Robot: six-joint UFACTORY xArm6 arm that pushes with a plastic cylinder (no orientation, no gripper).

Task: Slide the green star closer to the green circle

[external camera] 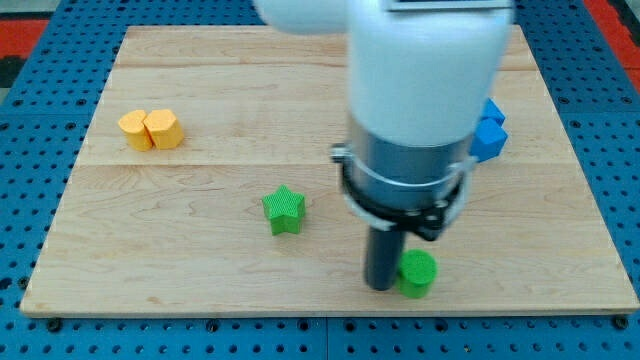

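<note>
Our tip [381,287] stands at the near edge of the board [200,80], touching or just beside the green circle [417,272] on its left. The green star [283,210] lies left of the tip and a little farther back, apart. We carry no gripper, only the bare rod, holding nothing. To push the star rightward we likely need to get round to its left side first.

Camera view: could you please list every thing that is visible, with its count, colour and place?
green star: one, green, board's lower middle.
green circle: one, green, near the bottom edge, right of the star.
yellow blocks: two, yellow, touching, the view's left.
blue block: blue, count unclear, the view's right, partly hidden by the arm.
wooden board: one, light wood, on a blue pegboard.
my tip: one, dark, just left of the green circle.
</note>
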